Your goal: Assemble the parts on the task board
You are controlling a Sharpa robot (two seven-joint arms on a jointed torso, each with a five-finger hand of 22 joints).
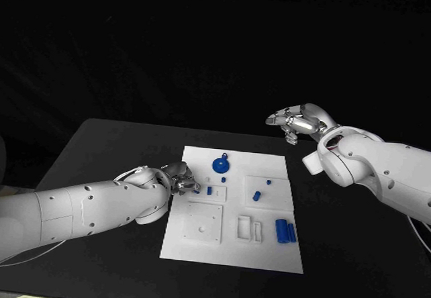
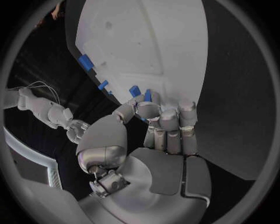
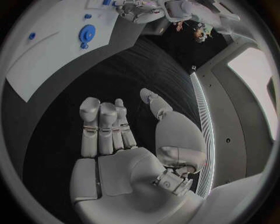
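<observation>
Reaching left hand [image 1: 178, 176] at task board [image 1: 269, 249], right hand [image 1: 296, 124] raised

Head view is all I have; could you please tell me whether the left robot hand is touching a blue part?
Observer: In the left wrist view, the left robot hand curls its fingertips against a small blue part at the edge of the task board; whether it is pinched, I cannot tell.
Operator: Thanks. Does the right robot hand hold anything?
Observer: No; the right wrist view shows its palm empty, fingers extended over the black table.
</observation>
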